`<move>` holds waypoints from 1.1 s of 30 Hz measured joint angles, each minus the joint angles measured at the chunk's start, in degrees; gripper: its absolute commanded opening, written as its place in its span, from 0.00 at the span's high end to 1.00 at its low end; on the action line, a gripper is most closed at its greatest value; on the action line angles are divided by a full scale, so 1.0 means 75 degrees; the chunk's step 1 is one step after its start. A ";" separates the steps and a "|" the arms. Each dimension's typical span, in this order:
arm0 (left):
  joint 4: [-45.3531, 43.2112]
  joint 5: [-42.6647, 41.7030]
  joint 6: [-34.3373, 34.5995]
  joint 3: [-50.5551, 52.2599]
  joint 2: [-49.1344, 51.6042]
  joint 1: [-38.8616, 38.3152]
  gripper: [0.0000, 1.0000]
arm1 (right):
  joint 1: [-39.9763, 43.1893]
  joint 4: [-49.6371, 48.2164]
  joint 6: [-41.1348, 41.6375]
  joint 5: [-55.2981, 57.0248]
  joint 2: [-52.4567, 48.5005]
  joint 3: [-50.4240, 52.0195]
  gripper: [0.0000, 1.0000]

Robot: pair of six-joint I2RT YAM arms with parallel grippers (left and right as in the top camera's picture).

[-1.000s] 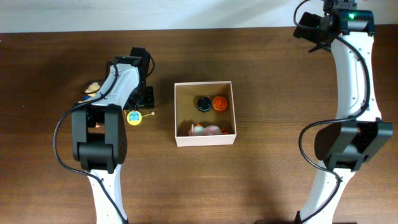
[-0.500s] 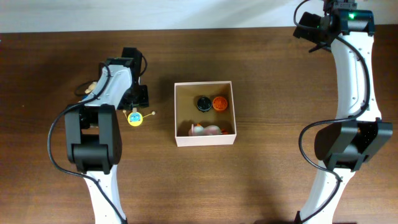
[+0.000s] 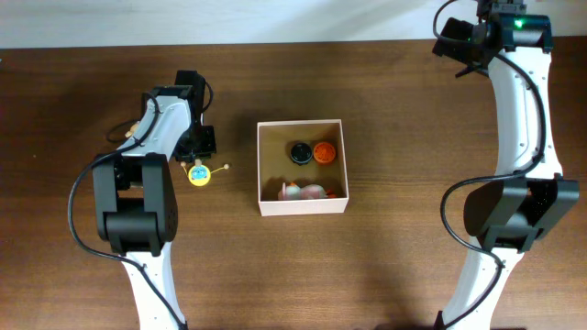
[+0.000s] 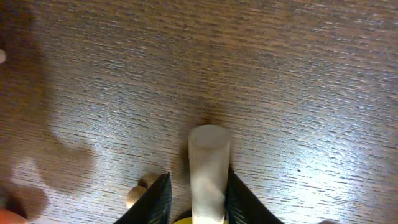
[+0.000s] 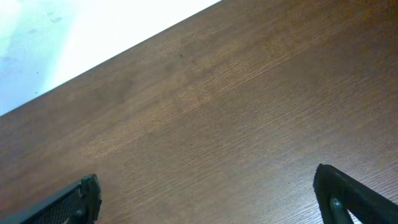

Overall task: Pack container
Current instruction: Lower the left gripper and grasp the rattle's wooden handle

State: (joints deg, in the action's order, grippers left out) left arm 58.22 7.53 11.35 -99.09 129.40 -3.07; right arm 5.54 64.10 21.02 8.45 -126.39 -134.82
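The container (image 3: 302,207), a white box with a tan inside, sits mid-table and holds a black round toy (image 3: 299,151), an orange round toy (image 3: 323,152) and a pink-and-white toy (image 3: 303,191). A yellow toy with a blue centre and wooden pegs (image 3: 197,172) lies on the table left of the box. My left gripper (image 3: 198,148) is just behind it. In the left wrist view the narrowly open jaws (image 4: 198,199) straddle one pale peg (image 4: 209,168), with a gap on the left side. My right gripper (image 3: 457,41) is wide open and empty (image 5: 208,193) at the far right back.
A small tan object (image 3: 133,131) peeks out left of the left arm, mostly hidden. A wooden ball end (image 4: 138,194) lies beside the left finger. The table's back edge (image 3: 275,41) meets a white surface close behind the right gripper.
The left arm has shifted left and turned over the yellow toy. The toy, the box and the right arm have not moved.
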 measured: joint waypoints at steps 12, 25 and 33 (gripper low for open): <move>0.0114 0.0000 0.0000 0.0006 0.0000 0.0000 0.79 | 0.0000 0.0000 0.0006 0.0000 0.0000 -0.0003 0.01; 0.0353 -0.0087 0.0003 0.0003 0.0003 0.0000 0.83 | 0.0000 0.0000 0.0003 0.0000 0.0000 -0.0003 0.02; 0.0906 -0.0154 0.0000 -0.0484 0.0085 0.0000 0.83 | 0.0000 0.0000 0.0003 0.0000 0.0000 -0.0003 0.01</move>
State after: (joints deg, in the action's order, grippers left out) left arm 65.01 6.37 11.35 -102.72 130.04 -3.07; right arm 5.54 64.10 21.04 8.45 -126.39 -134.85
